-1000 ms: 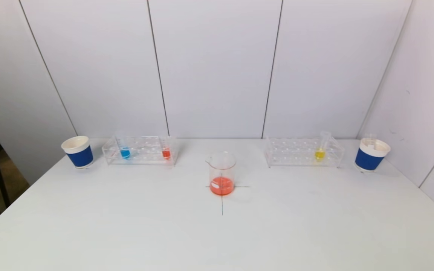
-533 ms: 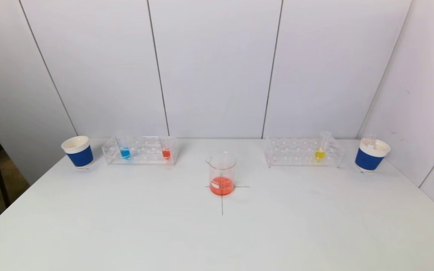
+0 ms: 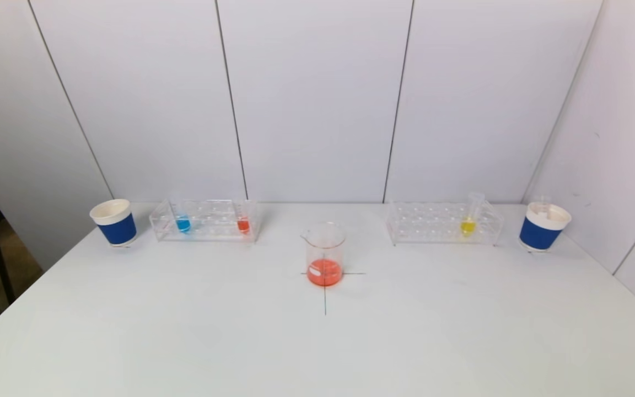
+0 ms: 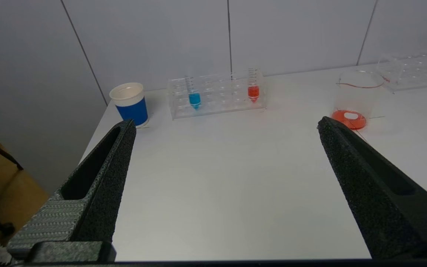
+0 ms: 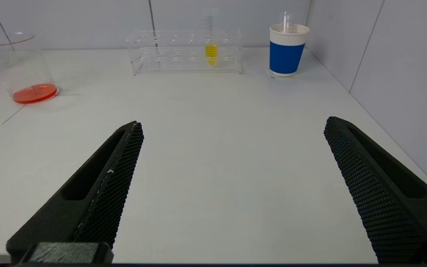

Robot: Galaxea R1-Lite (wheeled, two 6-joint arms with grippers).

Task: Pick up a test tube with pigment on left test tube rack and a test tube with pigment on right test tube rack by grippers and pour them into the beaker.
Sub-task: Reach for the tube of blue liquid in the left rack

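Head view: arms not yet over bench

Left end effector (image 4: 226, 126) and right end effector (image 5: 234, 124) spread wide, empty, near bench edge. Red-pigment glass tube (image 3: 243, 223) in clear left rack (image 3: 205, 220); yellow-pigment glass tube (image 3: 467, 225) in clear right rack (image 3: 443, 223). Glass beaker w/ orange liquid (image 3: 324, 255) between. Approach from above, grip above liquid, lift straight.

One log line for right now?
left end effector: open, empty | right end effector: open, empty | blue tube, red tube, yellow tube: racked | beaker: orange liquid

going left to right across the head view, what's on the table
left blue cup → blue test tube → red test tube, both in the left rack → beaker → right rack holding the yellow test tube → right blue cup
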